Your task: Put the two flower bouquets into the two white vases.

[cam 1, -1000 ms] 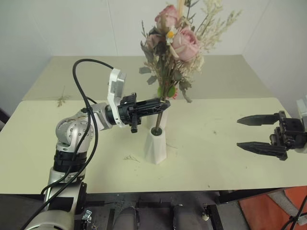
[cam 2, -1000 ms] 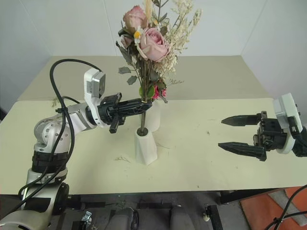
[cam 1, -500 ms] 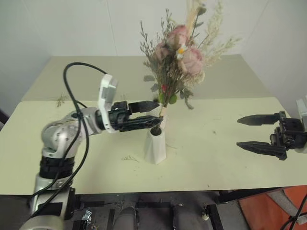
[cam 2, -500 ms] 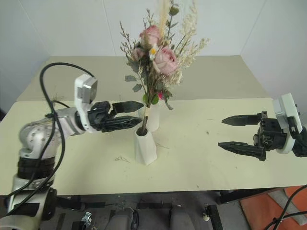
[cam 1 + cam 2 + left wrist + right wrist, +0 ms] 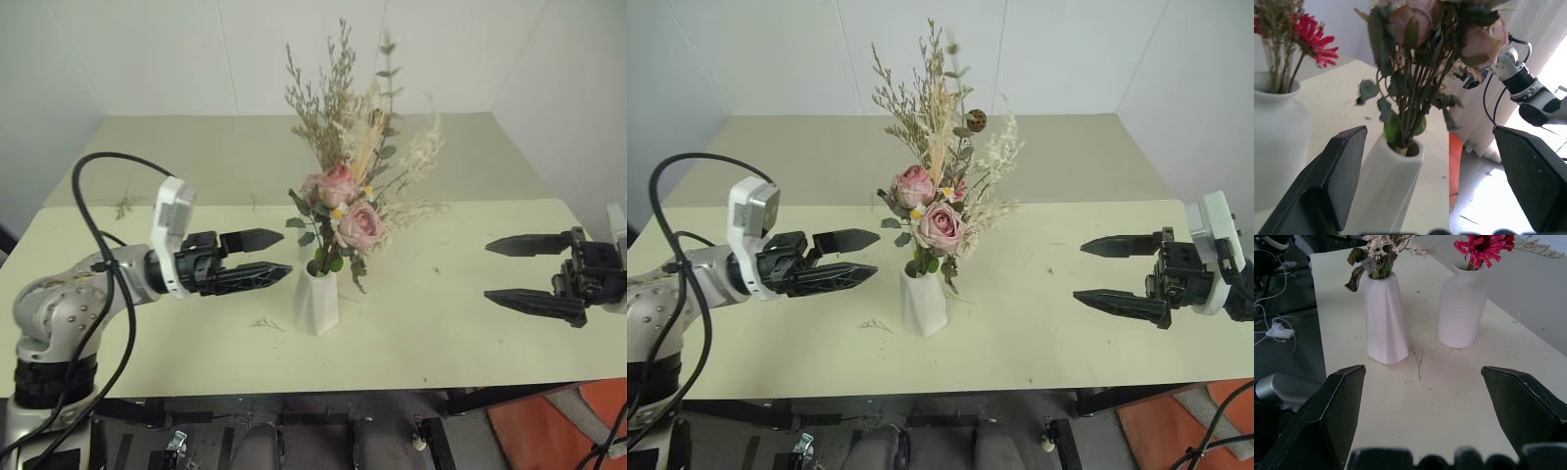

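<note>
The pale pink rose bouquet (image 5: 343, 211) stands with its stems in the angular faceted white vase (image 5: 316, 302) at mid-table. Just left of that vase my left gripper (image 5: 284, 253) is open, holds nothing and points at it, clear of the stems. Behind it, the rounded white vase (image 5: 1462, 308) holds the bouquet with the bright pink daisy (image 5: 1481, 245); its beige sprigs (image 5: 323, 93) and brown seed ball (image 5: 977, 119) rise above the roses. At the table's right edge my right gripper (image 5: 488, 269) is open and empty, pointing left.
A small loose dried sprig (image 5: 266, 323) lies on the table left of the faceted vase. A second table (image 5: 196, 147) adjoins behind, with a dried sprig (image 5: 125, 204) at its near left. White walls close the back.
My left gripper opened, let go of the rose stems and drew back to the left. The rose bouquet sank lower into the faceted vase. The right gripper stayed still.
</note>
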Action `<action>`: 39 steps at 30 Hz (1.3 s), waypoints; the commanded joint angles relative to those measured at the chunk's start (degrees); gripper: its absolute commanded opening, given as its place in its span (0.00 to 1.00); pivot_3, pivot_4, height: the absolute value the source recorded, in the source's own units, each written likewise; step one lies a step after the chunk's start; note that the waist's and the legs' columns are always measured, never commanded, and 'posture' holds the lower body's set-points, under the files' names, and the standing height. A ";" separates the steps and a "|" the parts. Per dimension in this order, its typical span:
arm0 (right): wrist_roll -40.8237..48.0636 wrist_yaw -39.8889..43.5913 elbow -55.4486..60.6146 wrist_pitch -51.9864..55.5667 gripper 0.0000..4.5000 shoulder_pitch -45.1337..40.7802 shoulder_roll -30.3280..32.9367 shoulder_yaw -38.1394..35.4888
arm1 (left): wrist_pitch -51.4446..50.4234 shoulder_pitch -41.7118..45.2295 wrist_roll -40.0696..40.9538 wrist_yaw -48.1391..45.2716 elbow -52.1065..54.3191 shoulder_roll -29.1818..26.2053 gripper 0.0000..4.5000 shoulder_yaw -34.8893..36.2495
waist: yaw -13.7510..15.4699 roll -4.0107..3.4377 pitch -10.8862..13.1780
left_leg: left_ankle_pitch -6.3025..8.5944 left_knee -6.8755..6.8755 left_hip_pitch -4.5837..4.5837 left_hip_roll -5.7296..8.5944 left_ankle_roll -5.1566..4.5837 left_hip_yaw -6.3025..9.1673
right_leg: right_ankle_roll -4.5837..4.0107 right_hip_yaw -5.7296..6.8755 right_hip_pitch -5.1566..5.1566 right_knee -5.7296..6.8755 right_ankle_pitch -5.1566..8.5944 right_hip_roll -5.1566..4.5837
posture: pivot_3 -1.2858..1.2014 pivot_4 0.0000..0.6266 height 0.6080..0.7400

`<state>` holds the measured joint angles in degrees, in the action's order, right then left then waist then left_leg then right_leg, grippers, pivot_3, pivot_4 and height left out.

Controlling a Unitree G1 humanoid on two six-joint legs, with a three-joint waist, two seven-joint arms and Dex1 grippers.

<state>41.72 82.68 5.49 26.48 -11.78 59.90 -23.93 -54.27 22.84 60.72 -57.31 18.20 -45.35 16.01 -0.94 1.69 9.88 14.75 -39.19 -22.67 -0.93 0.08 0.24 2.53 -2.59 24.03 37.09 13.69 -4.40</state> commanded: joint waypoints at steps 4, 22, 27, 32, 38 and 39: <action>-0.42 1.13 -1.32 -1.85 1.00 -0.33 0.56 -1.34 | 3.63 -5.29 -2.26 -4.73 -1.39 -8.53 1.00 9.16 | 0.07 0.00 0.00 | 0.00 0.03 0.00 -0.01 -0.01 -0.04 | -0.01 0.00 0.02 -0.03 0.01 0.00 | 0.52 0.24 1.00; -2.23 -0.58 -3.66 -3.10 1.00 0.80 0.20 -2.48 | 13.89 -21.28 -8.58 -13.99 -1.56 -12.38 1.00 21.76 | 0.18 0.00 0.00 | 0.01 0.09 0.04 -0.04 -0.01 -0.09 | -0.02 0.01 0.01 -0.04 0.02 -0.01 | 0.52 0.24 1.00; -2.23 -1.00 -3.80 -3.25 1.00 1.77 0.43 -3.17 | 14.35 -22.11 -8.71 -14.14 -0.41 -12.35 1.00 21.73 | 0.15 0.00 0.00 | 0.01 0.13 0.04 -0.05 -0.01 -0.10 | -0.03 0.00 0.03 -0.05 0.02 -0.01 | 0.52 0.24 1.00; -2.17 -1.34 -3.77 -3.13 1.00 1.80 0.64 -3.27 | 14.03 -21.73 -8.32 -13.40 0.81 -12.11 1.00 20.95 | 0.14 0.00 0.00 | 0.01 0.13 0.05 -0.05 -0.01 -0.10 | -0.03 0.00 0.02 -0.05 0.02 -0.01 | 0.52 0.24 1.00; -2.04 -1.91 -2.79 -2.72 1.00 3.44 0.63 -4.39 | 13.36 -21.99 -7.85 -13.01 1.52 -11.92 1.00 20.46 | 0.15 0.00 0.00 | 0.01 0.14 0.05 -0.05 -0.01 -0.10 | -0.03 -0.01 0.02 -0.05 0.02 -0.01 | 0.52 0.24 1.00; -2.04 -2.11 -2.62 -2.67 1.00 3.67 0.56 -4.61 | 13.31 -21.83 -7.83 -12.99 1.48 -11.94 1.00 20.19 | 0.14 0.00 0.00 | 0.01 0.15 0.05 -0.05 -0.01 -0.10 | -0.03 0.00 0.02 -0.06 0.02 0.00 | 0.52 0.24 1.00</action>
<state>39.06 80.90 1.68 24.24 -8.02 59.90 -25.82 -41.23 0.84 51.88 -70.31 18.34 -56.84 35.90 -0.80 1.69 9.88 14.76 -39.05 -22.61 -0.98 0.07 0.14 2.50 -2.60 24.05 37.03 13.72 -4.40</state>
